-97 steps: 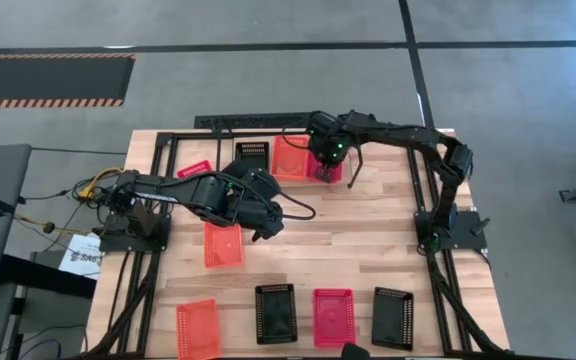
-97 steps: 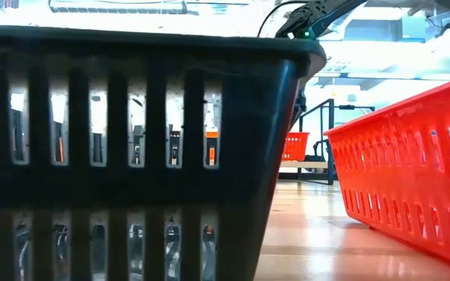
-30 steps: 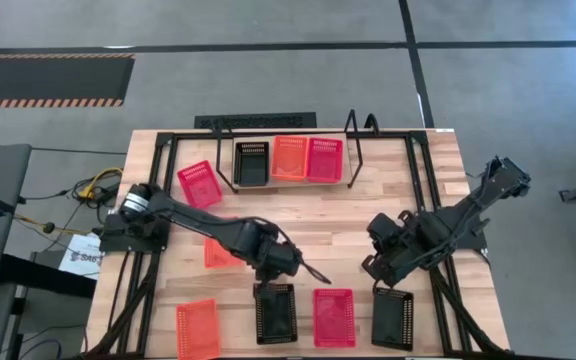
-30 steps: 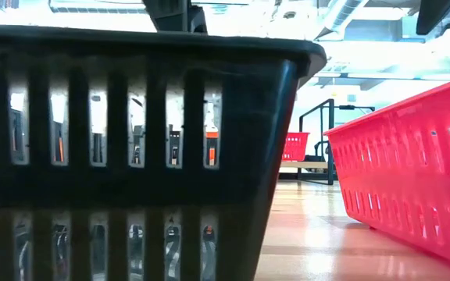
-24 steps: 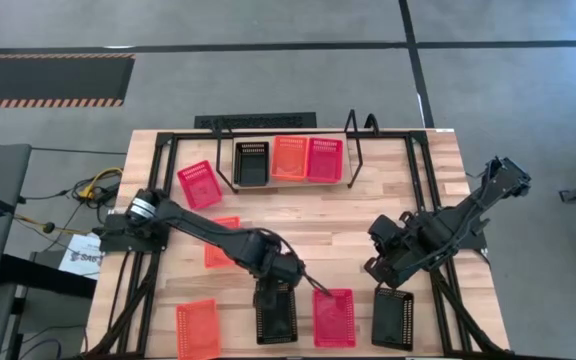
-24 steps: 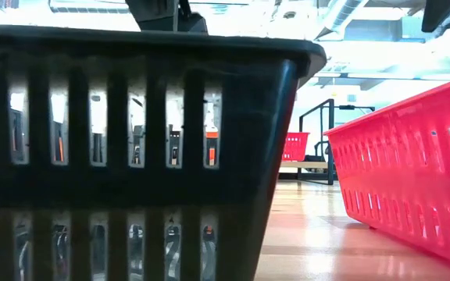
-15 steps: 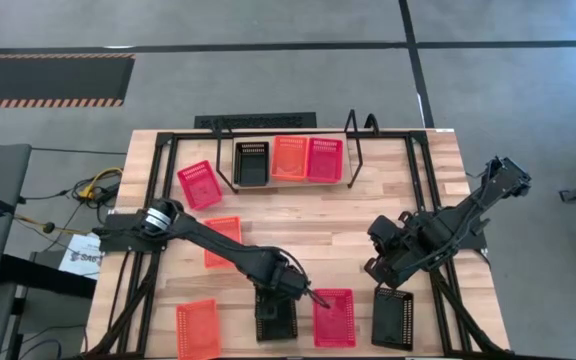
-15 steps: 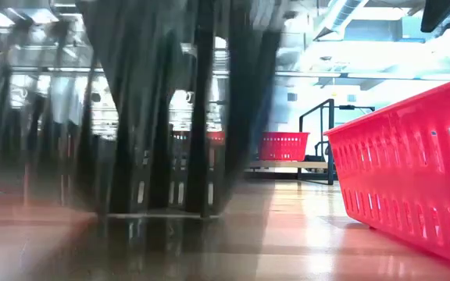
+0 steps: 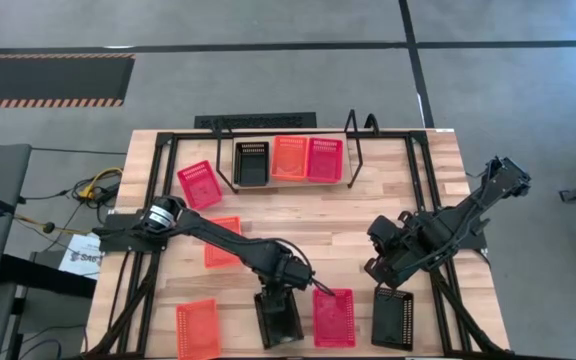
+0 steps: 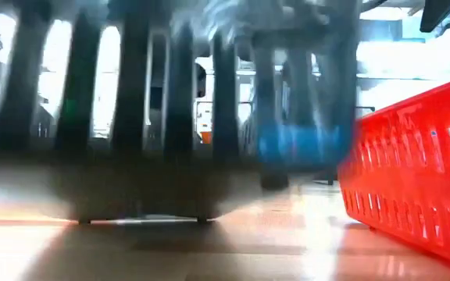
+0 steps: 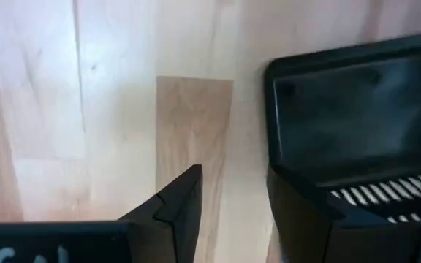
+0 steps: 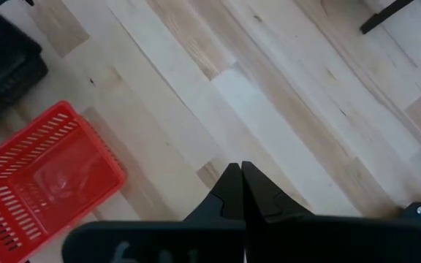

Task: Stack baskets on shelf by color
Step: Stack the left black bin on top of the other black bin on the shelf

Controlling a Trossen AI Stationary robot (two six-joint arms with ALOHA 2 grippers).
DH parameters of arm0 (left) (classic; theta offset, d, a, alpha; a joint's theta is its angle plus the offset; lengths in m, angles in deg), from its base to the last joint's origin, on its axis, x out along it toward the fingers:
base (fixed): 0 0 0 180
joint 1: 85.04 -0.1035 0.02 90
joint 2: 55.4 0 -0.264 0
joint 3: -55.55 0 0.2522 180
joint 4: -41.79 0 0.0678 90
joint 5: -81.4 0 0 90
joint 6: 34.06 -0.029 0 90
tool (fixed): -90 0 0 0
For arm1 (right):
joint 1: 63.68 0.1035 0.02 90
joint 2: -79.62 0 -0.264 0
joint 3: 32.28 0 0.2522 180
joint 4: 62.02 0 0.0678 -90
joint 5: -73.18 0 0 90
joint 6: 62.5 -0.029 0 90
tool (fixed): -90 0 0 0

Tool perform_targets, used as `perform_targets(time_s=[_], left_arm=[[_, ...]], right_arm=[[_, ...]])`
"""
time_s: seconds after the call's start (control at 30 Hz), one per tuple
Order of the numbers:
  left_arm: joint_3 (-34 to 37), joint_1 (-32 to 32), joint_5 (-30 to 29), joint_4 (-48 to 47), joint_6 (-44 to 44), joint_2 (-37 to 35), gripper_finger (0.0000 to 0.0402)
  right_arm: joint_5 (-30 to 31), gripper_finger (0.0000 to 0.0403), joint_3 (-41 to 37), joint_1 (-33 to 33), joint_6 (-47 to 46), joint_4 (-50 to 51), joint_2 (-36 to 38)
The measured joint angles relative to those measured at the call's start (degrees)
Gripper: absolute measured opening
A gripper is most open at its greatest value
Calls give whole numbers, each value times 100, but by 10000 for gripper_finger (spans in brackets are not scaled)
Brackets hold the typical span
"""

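1. Far left of the bench (image 9: pixel 368 210), an orange basket (image 9: pixel 198 328) sits at the front edge. Further back, a second orange basket (image 9: pixel 224 241) lies partly under the left arm, and a tilted red-pink basket (image 9: pixel 198 184) lies loose beside the shelf.
2. The shelf (image 9: pixel 354 150) stands at the back of the bench. It carries one row, left to right: a shelved black basket (image 9: pixel 251 163), a shelved orange basket (image 9: pixel 290 158) and a shelved red-pink basket (image 9: pixel 324 160).
3. The left arm reaches diagonally to the front. The left end effector (image 9: pixel 276 290) is down at the back end of the front black basket (image 9: pixel 279 320).
4. From the wrist, its fingers (image 11: pixel 183 196) stand moderately apart with bare wood between them. One side is right up against the basket's dark end wall. I cannot tell whether it has any hold on that wall.
5. At bench height, that black basket fills the near left as a blur.
6. Just right of it, the front red-pink basket (image 9: pixel 334 317) rests flat on the bench.
7. The right end effector (image 12: pixel 241 183) hangs over bare wood beside that red-pink basket, fingers pressed together and holding nothing.
8. Far right at the front edge, another black basket (image 9: pixel 392 318) sits just in front of the right arm.
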Motion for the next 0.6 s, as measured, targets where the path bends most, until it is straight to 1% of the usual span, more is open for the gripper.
perform_targets(time_s=[0.03, 0.17, 0.33, 0.6], left_arm=[[0, -5, 22, 0, 37, 0, 140], [0, -4, 429, 4, 51, 0, 140], [0, 7, 575, 22, 148, 0, 140], [2, -12, 554, 36, 150, 0, 140]], right_arm=[[0, 1, 0, 0, -1, -1, 0], [0, 1, 0, 0, -2, 0, 0], [-1, 1, 0, 0, 56, -8, 2], [-2, 1, 0, 0, 131, -15, 1]])
